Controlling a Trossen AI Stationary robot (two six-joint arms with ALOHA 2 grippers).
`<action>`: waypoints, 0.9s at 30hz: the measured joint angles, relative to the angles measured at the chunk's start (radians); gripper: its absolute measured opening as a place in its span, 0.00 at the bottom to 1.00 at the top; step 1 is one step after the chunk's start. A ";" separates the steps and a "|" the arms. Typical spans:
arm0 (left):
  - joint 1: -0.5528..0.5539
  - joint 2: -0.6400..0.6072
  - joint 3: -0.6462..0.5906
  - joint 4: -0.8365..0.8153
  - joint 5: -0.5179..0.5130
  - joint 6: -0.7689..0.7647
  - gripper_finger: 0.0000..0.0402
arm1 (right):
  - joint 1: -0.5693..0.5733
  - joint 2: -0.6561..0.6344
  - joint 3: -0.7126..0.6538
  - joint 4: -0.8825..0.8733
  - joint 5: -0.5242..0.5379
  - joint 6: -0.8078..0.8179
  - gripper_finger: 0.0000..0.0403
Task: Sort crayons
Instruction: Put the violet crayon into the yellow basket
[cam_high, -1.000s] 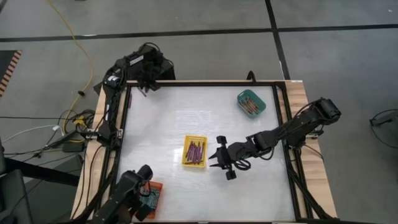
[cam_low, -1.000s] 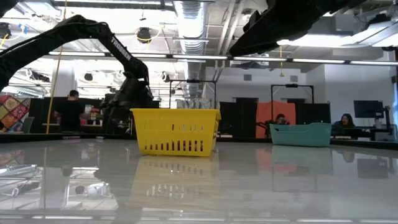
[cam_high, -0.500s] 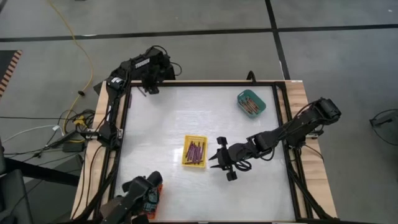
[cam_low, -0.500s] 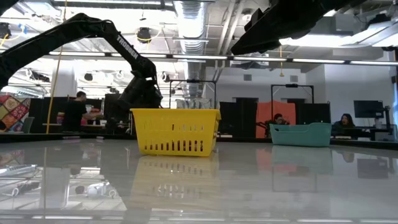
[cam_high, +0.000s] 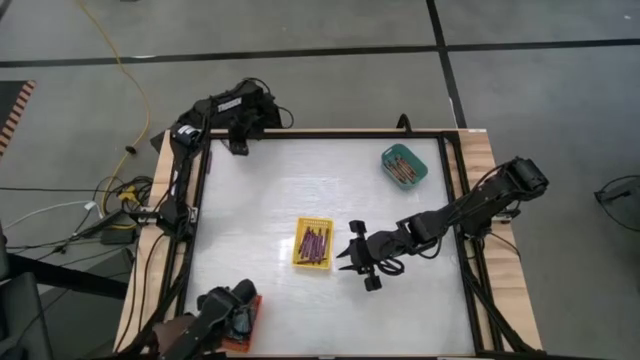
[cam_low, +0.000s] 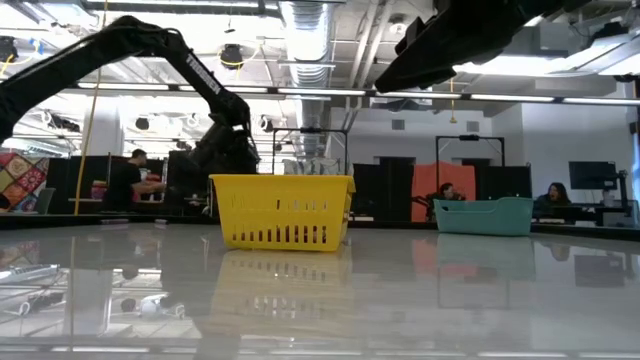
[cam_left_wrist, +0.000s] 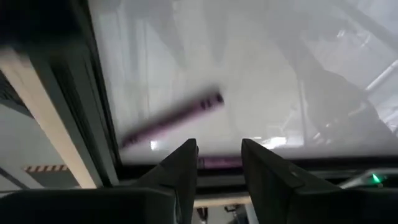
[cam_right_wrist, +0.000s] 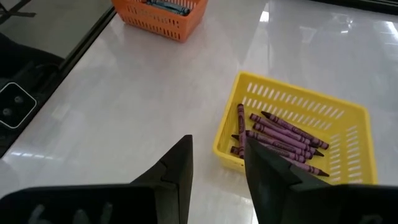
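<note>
A purple crayon (cam_left_wrist: 174, 117) lies flat on the white table at its far left corner, next to the black frame rail. My left gripper (cam_left_wrist: 219, 155) hangs over that corner (cam_high: 240, 146), pointing steeply down. Its fingers are open and stand just short of the crayon, apart from it. A purple streak (cam_left_wrist: 217, 163) shows between them at the table's edge. Several purple crayons (cam_right_wrist: 280, 138) lie in the yellow tray (cam_high: 313, 243) at mid-table. My right gripper (cam_high: 347, 258) hovers open beside that tray on its right, above the table.
A teal tray (cam_high: 404, 166) with crayons stands at the far right. An orange tray (cam_right_wrist: 158, 18) with bluish crayons sits at the near left corner, where a dark thing (cam_high: 222, 312) reaches over it. The wide white table top (cam_high: 300, 180) lies between the trays.
My left gripper has rolled about its own axis and shifted a little along the far edge toward the table's right. The dark thing at the orange tray has moved over it. My right arm has kept still.
</note>
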 joint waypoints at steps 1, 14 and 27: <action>0.008 -0.018 -0.017 -0.001 -0.001 -0.004 0.29 | 0.000 0.000 0.000 -0.001 0.000 0.000 0.34; -0.001 -0.153 -0.180 0.175 -0.027 0.254 0.29 | -0.016 0.000 0.000 0.077 0.000 -0.029 0.34; -0.013 -0.151 -0.289 0.311 -0.095 0.441 0.31 | -0.023 0.000 0.000 0.089 0.000 -0.008 0.34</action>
